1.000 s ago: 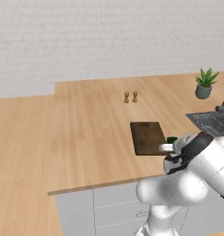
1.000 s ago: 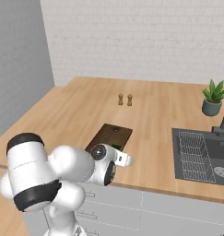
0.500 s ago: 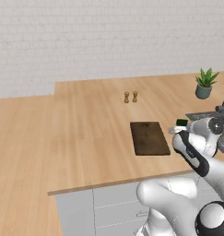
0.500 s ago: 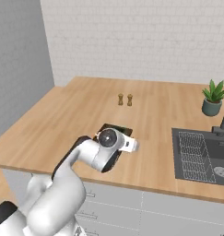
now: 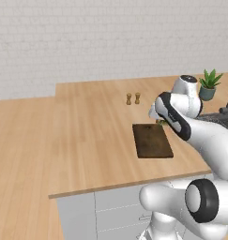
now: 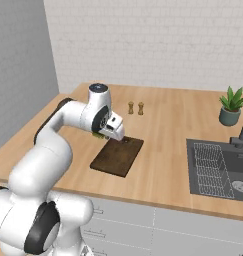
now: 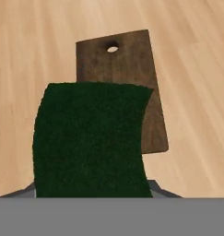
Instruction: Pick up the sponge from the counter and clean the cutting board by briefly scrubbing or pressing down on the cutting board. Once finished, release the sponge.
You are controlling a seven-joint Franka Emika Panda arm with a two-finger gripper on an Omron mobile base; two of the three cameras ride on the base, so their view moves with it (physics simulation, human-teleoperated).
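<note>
Sponge held above the cutting board

The gripper (image 6: 117, 131) pinches the dark-green sponge (image 7: 90, 140) over the far end of the cutting board (image 6: 117, 155), which lies near the counter's (image 5: 87, 136) front edge. Two small shakers (image 6: 135, 108) stand farther back, a potted plant (image 6: 231, 106) toward the far right corner.

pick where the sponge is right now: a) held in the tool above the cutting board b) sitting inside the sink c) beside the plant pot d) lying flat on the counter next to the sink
a: in the hand view the dark-green sponge sits close in front of the camera in the tool, with the cutting board below it on the counter.
</note>
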